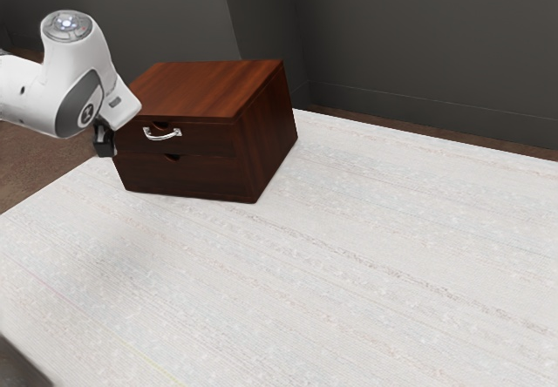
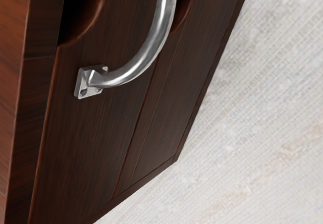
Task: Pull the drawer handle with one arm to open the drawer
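Note:
A dark reddish wooden cabinet [image 1: 218, 91] stands at the table's back, toward the exterior view's left. Its upper drawer front [image 1: 205, 136] carries a curved silver handle [image 1: 162, 133]. My gripper [image 1: 105, 143] hangs just off the drawer front's left end, a short way from the handle, mostly hidden behind the white wrist. In the wrist view the silver handle [image 2: 146, 52] and its square mount are close ahead on the drawer front [image 2: 101, 148]. Whether the drawer stands out from the cabinet I cannot tell.
The pale wood-grain table [image 1: 349, 256] stretches wide to the exterior view's right and front of the cabinet. A dark wall runs behind it. Brown floor shows past the table's left edge [image 1: 35, 178].

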